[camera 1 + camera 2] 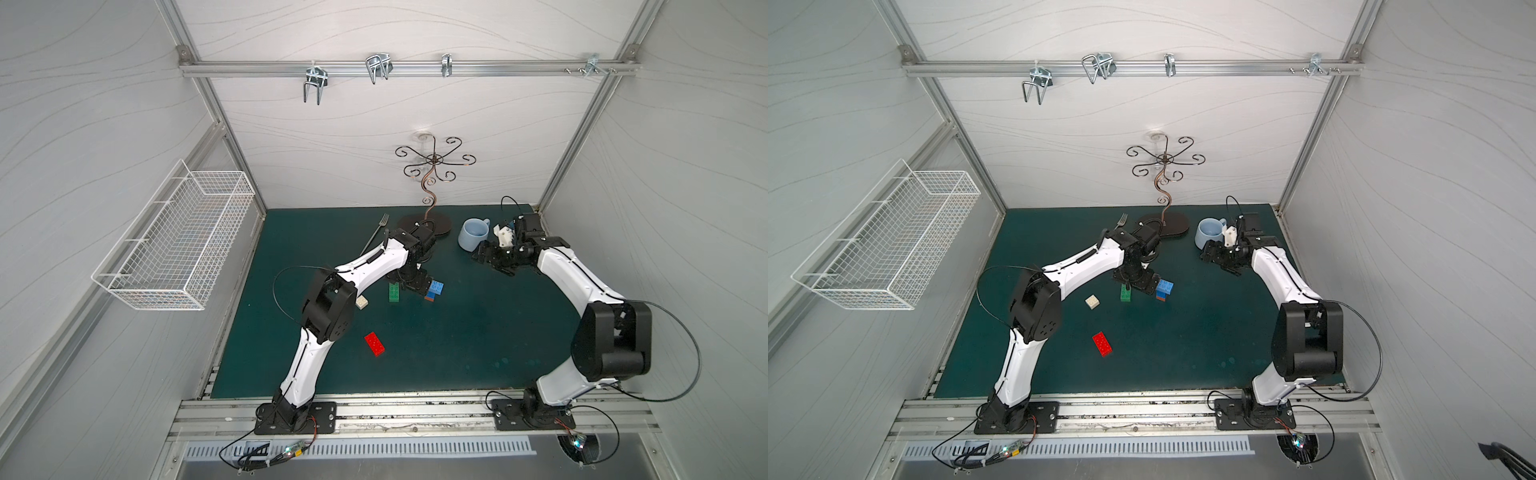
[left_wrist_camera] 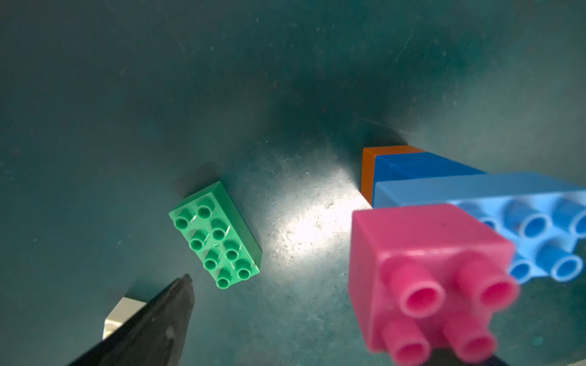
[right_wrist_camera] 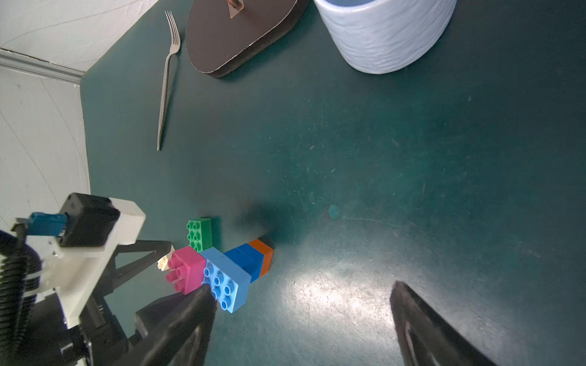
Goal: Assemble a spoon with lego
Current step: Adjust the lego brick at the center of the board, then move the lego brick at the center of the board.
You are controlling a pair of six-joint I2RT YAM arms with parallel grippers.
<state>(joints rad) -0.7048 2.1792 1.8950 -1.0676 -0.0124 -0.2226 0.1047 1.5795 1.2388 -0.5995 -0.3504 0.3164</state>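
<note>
- Red brick lies flat on the green mat, nearest the arm bases, apart from the rest
- Cream brick sits farther in, near the left elbow
- Green brick lies studs up, just beside the spoon
- The spoon, an orange, two blue and a light blue brick, stands mid-mat on its orange end; pink brick touches its top, joined or not I cannot tell
- Left gripper hangs over them, jaws spread wide
- Right gripper, spread and empty, hovers by the mug, well apart
</note>
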